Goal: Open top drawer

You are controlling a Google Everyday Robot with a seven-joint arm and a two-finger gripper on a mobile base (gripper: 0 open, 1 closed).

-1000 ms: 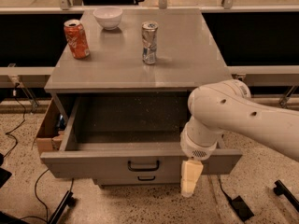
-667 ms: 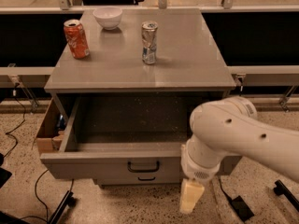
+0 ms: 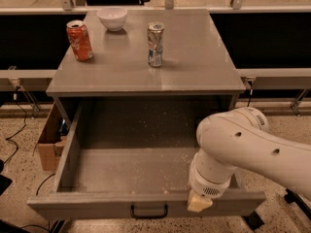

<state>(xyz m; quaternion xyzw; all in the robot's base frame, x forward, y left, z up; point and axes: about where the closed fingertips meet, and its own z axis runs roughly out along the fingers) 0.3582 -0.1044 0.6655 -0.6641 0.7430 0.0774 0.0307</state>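
The top drawer (image 3: pixel 92 205) of the grey cabinet (image 3: pixel 199 57) stands pulled far out. Its flat grey front faces me at the bottom, with a small black bar handle (image 3: pixel 148 211) in the middle. Its deep grey inside (image 3: pixel 131 164) is speckled with crumbs and holds nothing. My gripper (image 3: pixel 199 203), cream-tipped on the thick white arm (image 3: pixel 243 144), hangs over the right part of the drawer front, to the right of the handle and apart from it. The lower drawer is hidden under the open one.
On the cabinet top stand a red can (image 3: pixel 79 41), a dented silver can (image 3: pixel 155 44) and a white bowl (image 3: pixel 112 18). A cardboard box (image 3: pixel 47 140) sits on the floor at the cabinet's left. Cables lie on the speckled floor at the left.
The drawer front has come further out toward me and now hides the lower drawer's handle. My arm and gripper have moved down and toward me with it.
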